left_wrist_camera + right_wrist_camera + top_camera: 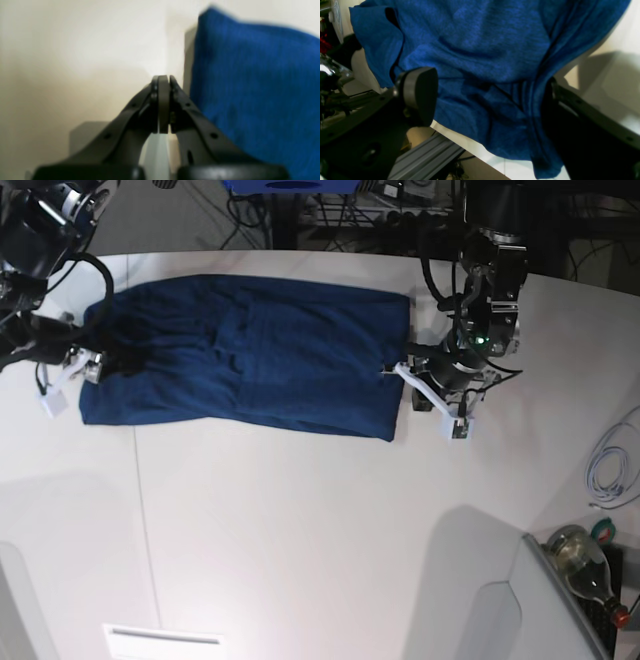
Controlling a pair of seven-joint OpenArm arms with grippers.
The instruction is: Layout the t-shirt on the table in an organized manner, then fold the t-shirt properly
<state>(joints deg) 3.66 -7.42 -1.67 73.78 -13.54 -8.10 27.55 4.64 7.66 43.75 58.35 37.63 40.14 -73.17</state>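
Our left gripper (163, 105) has its jaws pressed flat together with nothing between them, poised over the white table (75, 62); the blue edge of the t-shirt (255, 87) lies just beside it, apart from the fingers. In the base view this gripper (402, 370) sits at the right-hand edge of the cloth, and whether it touches the hem there we cannot tell.

Our right gripper (490, 100) stands with its jaws wide apart. One rounded pad (418, 93) shows on the left, the other finger is a dark bar on the right, and gathered folds of the t-shirt (480, 50) bunch in the gap between them, draping against the right finger. In the base view this gripper (95, 360) meets the left end of the cloth, where the fabric is wrinkled.

The t-shirt (245, 355) lies spread lengthwise as a rough rectangle on the far half of the table (320, 520), between our two arms, with creases near its middle and left. A thin seam line (146, 530) runs across the tabletop on the left. At the lower right, off the table's curved edge, we see a coiled white cable (610, 470) and a bottle (585, 560).
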